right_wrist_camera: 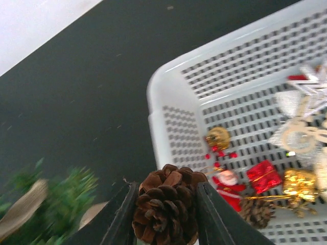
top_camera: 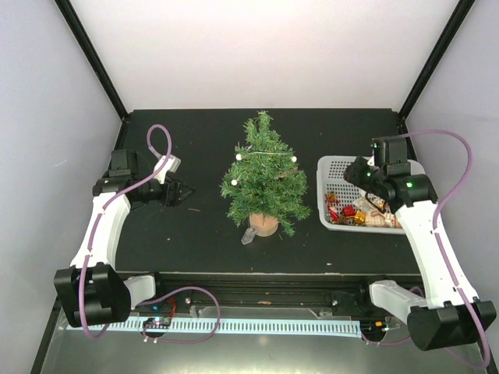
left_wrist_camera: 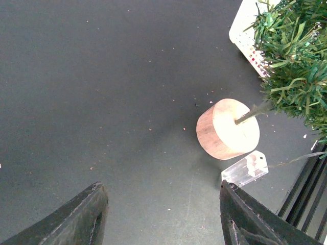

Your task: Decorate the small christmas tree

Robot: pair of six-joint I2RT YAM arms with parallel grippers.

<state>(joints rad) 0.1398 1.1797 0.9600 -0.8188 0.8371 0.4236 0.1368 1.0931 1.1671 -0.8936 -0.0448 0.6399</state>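
While the right gripper grips a pine cone by the basket, the tree stands central on the table.
A bead string shows on it; ornaments wait in the basket, and the left gripper gapes empty.

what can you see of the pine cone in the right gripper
The pine cone is dark brown and woody, with open overlapping scales, paler at the edges. The right gripper holds it between its two black fingers, one pressed on each side, its top past the fingertips. It shows at the corner of the white basket; whether it touches that cannot be told.
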